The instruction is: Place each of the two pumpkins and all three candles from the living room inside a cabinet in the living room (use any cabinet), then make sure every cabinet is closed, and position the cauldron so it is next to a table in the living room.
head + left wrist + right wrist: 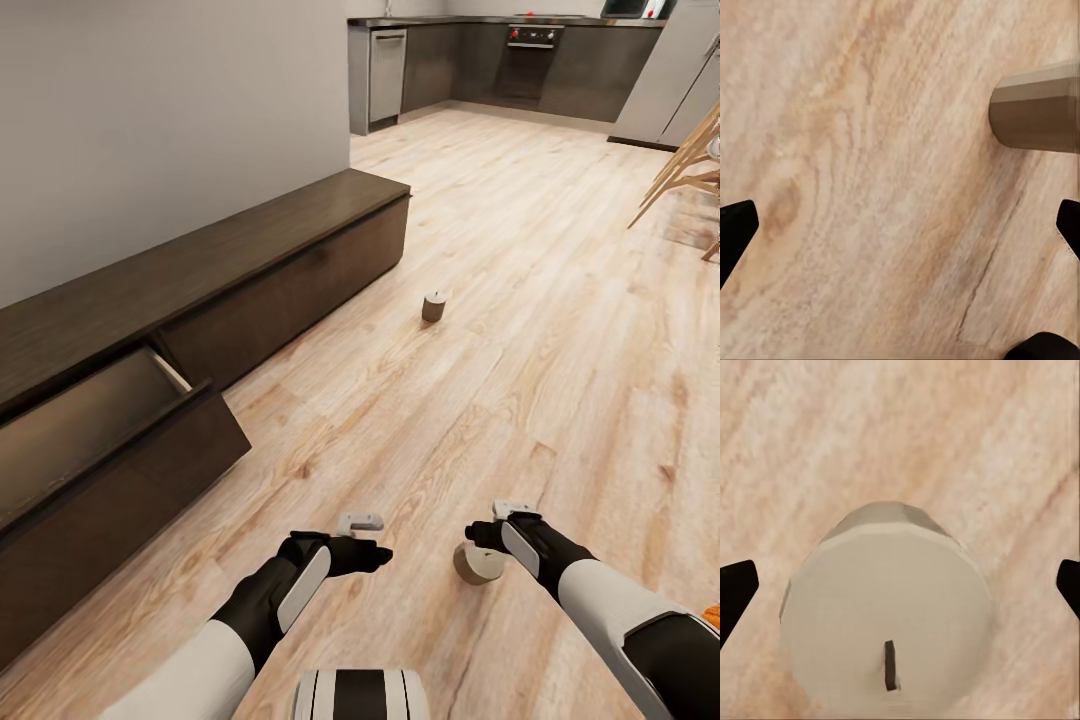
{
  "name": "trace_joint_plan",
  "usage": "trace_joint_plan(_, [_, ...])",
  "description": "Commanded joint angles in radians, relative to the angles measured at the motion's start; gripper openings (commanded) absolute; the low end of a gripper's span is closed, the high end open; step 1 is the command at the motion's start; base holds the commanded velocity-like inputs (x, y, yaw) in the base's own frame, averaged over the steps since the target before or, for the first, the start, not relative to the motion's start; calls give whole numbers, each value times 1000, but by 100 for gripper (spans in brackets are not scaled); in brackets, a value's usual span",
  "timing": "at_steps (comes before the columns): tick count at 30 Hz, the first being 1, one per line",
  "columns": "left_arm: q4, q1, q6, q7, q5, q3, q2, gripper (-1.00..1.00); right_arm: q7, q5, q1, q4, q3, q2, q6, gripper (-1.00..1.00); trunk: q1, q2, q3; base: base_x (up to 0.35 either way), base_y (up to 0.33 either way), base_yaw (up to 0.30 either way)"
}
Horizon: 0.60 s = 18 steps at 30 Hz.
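Grey-olive candle (pixel 479 563) sits upright on the wood floor (pixel 520 330), just under the right claw (pixel 497 528). Right wrist view looks straight down on its wick, fingertips spread wide either side, not touching: lined up for a top grasp, I'd judge. Left claw (pixel 368 548) is apart too, empty, hovering just beside. Second candle (pixel 434 306) stands farther out, near the cabinet (pixel 250 270), whose near drawer (pixel 120 430) hangs open, likely ready to take them.
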Motion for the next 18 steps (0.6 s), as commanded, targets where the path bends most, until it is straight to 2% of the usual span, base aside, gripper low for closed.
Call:
trace_joint_plan(1, [2, -1, 4, 2, 3, -1, 0, 100, -7, -11, 0, -3, 8, -1, 5, 100, 0, 0, -1, 0, -255, 0])
trace_joint_plan(6, [13, -1, 4, 2, 3, -1, 0, 100, -7, -11, 0, -3, 8, -1, 7, 100, 0, 0, -1, 0, -238, 0])
trace_joint_plan(13, [14, -1, 4, 2, 3, -1, 0, 100, -6, -11, 0, -3, 8, 0, 8, 100, 0, 0, -1, 0, -25, 0])
trace_joint_plan(16, [14, -1, 4, 2, 3, -1, 0, 100, -6, -10, 0, -2, 9, 22, 8, 100, 0, 0, -1, 0, -3, 0])
trace_joint_plan(18, [14, -1, 4, 2, 3, -1, 0, 100, 0, -10, 0, -2, 9, 28, 9, 100, 0, 0, -1, 0, -1, 0])
